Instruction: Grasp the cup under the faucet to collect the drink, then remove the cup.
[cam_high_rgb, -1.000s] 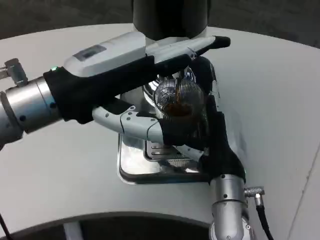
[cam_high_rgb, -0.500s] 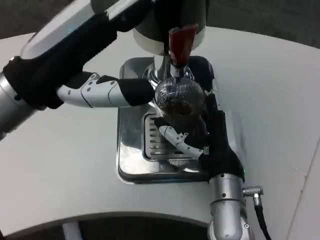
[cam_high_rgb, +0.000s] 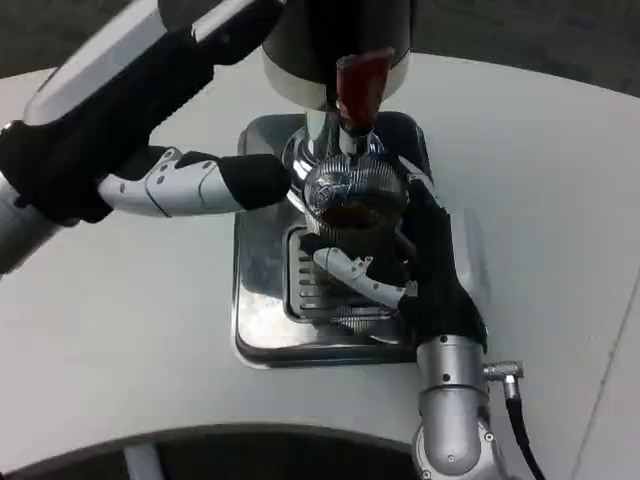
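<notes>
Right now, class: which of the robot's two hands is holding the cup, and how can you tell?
The right hand: its fingers wrap the clear cup of dark drink over the metal tray. The left hand is raised beside the dispenser, apart from the cup.

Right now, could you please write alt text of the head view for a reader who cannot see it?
The right hand holds a clear cup with dark drink under the faucet, above a metal drip tray. The left hand hangs to the cup's left, holding nothing, over a white table.
</notes>
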